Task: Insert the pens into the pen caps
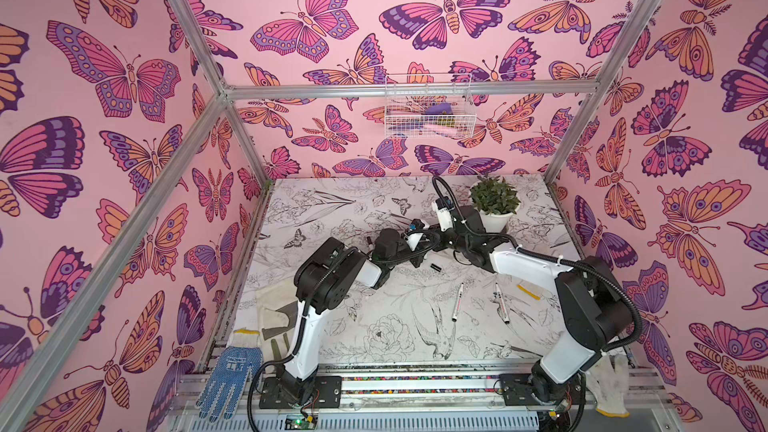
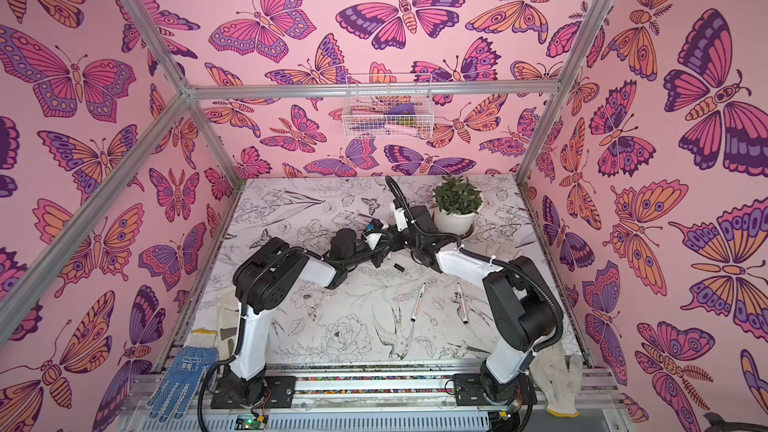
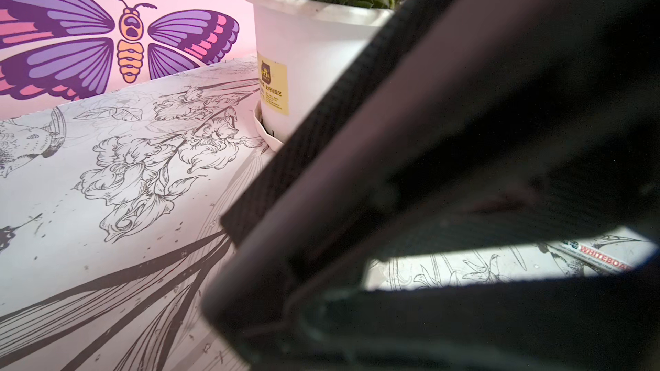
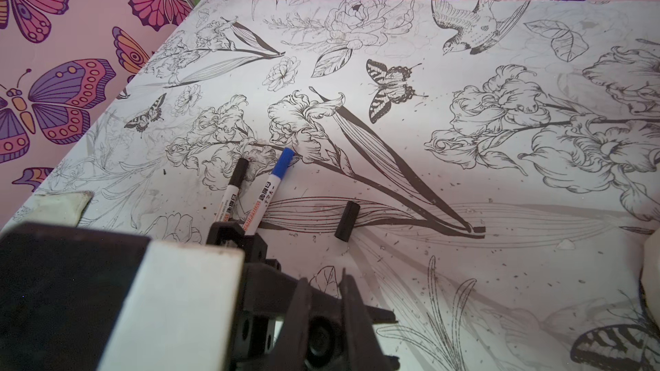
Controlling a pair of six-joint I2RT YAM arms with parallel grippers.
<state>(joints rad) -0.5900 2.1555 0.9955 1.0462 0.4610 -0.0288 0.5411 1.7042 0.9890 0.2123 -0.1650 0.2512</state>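
Note:
My two grippers meet above the middle of the table in both top views. The right gripper (image 4: 325, 276) is shut on a black pen cap (image 4: 319, 340), seen end-on between its fingers. The left gripper (image 1: 420, 253) is shut, and a short white pen end (image 2: 389, 256) pokes out below it. In the left wrist view a dark blur close to the lens hides much of the table. A loose black cap (image 1: 435, 266) lies just in front. Two uncapped pens (image 1: 457, 301) (image 1: 501, 303) lie nearer the front. Two capped pens, one black-capped (image 4: 240, 169) and one blue-capped (image 4: 284, 160), lie beside the left gripper.
A potted plant (image 1: 494, 201) stands at the back right, close behind the right arm. A wire basket (image 1: 428, 105) hangs on the back wall. A blue glove (image 1: 228, 380) and a white glove (image 1: 611, 388) lie at the front corners. Folded cloths (image 1: 274, 309) lie by the left arm.

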